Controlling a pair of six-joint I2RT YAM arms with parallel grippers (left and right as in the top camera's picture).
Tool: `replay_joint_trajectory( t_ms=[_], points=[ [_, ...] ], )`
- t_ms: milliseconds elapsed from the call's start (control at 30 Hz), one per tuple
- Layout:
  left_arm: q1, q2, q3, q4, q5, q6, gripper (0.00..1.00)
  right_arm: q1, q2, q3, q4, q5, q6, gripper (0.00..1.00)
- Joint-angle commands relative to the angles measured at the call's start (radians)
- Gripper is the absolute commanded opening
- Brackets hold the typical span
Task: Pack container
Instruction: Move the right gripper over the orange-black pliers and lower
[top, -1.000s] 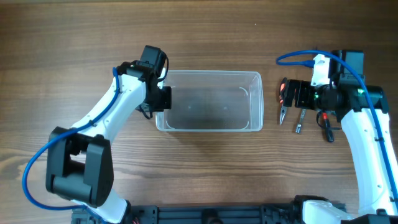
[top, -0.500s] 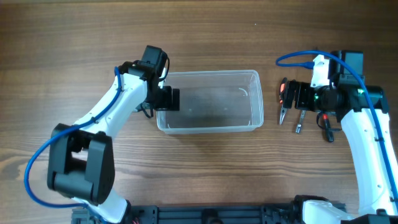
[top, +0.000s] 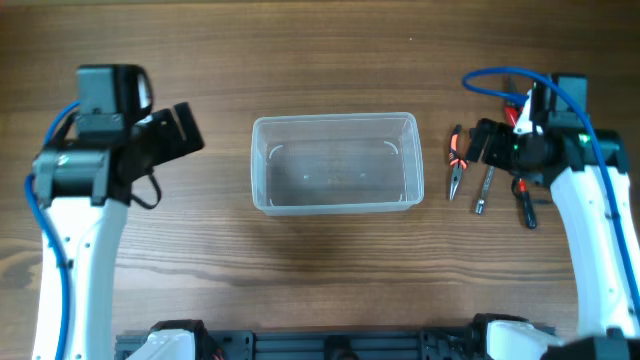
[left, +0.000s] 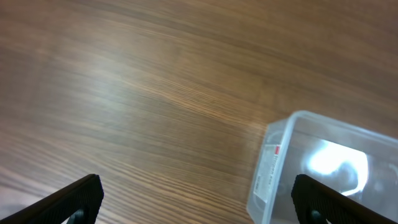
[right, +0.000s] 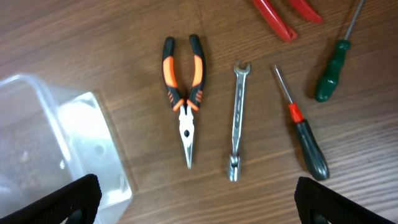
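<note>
Overhead, we see the clear container (top: 335, 118) empty at mid-desk (top: 330, 50). Our left claw (top: 183, 131) hangs well left of it, spread wide and gripping nothing. Our right claw (top: 477, 142), likewise spread and bare, hovers near the orange-handled pliers (top: 455, 165) on its right.

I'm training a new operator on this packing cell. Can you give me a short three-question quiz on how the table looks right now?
1. True or false: the container already holds a tool.
2. Which tool lies nearest the container? A. pliers B. wrench C. green screwdriver
3. Fill in: the pliers lie on the ___ arm's side of the container.

Key: 1 false; 2 A; 3 right.
</note>
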Motion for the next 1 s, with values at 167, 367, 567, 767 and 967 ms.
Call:
replay_joint_trajectory(
  t_ms=[167,367,567,767,967],
  points=[
    [0.054,0.006,0.015,-0.014,-0.008,-0.021,1.00,0.003,0.305,0.048,0.092,-0.046,-0.028,1.00],
    [0.054,0.010,0.015,-0.015,-0.008,-0.021,1.00,0.003,0.447,0.051,0.176,-0.152,-0.064,1.00],
    [0.054,0.011,0.015,-0.014,-0.008,-0.021,1.00,0.003,0.500,0.052,0.237,-0.177,-0.136,1.00],
    [0.054,0.016,0.015,-0.014,-0.008,-0.021,1.00,0.003,0.501,0.051,0.288,-0.136,-0.185,1.00],
    [0.054,0.016,0.015,-0.014,-0.008,-0.021,1.00,0.002,0.501,0.051,0.280,0.043,-0.016,1.00]
  ],
)
